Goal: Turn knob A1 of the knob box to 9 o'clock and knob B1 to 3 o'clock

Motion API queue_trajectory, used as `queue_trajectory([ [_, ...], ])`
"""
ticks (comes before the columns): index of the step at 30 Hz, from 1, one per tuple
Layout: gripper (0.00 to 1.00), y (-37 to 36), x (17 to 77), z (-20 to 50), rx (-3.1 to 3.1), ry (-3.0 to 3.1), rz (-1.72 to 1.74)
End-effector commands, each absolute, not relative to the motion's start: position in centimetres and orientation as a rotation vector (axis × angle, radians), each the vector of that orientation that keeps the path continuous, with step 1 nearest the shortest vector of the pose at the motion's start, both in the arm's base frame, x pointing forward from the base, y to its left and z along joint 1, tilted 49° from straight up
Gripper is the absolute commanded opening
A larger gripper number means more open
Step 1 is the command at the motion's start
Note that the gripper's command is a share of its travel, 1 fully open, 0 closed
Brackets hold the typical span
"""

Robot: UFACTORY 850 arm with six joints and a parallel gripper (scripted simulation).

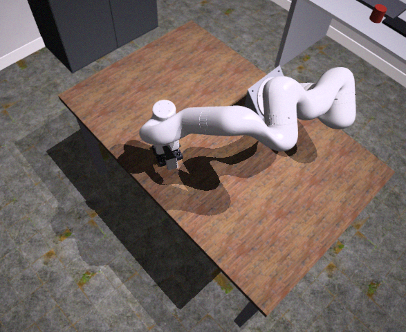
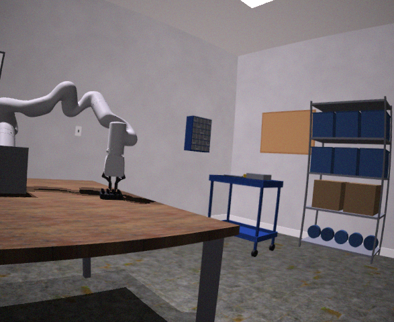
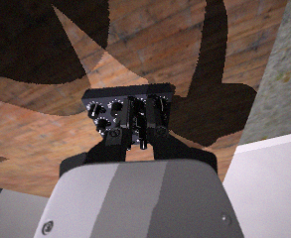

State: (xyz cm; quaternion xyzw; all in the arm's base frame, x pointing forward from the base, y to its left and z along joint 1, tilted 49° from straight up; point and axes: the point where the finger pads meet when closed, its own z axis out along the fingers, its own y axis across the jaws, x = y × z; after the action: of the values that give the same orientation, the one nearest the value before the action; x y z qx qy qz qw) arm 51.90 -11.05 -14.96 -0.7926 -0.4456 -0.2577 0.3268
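The knob box is a small black box with white-marked knobs, standing on the wooden table near its edge. It also shows in the exterior view (image 2: 111, 196). In the top view the arm's wrist hides most of it. My gripper (image 3: 138, 107) points straight down over the box, with its fingers on either side of one knob (image 3: 142, 120) in the right half of the box as the wrist view shows it. The fingers stand slightly apart from the knob, narrowly open. I cannot read the knob names or the white lines' directions. The gripper also shows in the top and exterior views (image 1: 167, 158) (image 2: 113, 188).
The table edge and the floor drop lie just right of the box in the wrist view (image 3: 279, 74). A dark block (image 2: 3, 169) holds the arm's base at the far side of the table. A blue cart (image 2: 245, 211) and a shelf (image 2: 346, 173) stand away from the table.
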Motion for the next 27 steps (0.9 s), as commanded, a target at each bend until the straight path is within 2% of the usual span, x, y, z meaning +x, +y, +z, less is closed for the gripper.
queue_trajectory([
  [1, 0.19, -11.14, 51.97, -14.92, -2.078, -1.168, -0.676],
  [27, 0.19, -11.55, 51.91, -14.56, -2.078, -1.168, -0.676],
])
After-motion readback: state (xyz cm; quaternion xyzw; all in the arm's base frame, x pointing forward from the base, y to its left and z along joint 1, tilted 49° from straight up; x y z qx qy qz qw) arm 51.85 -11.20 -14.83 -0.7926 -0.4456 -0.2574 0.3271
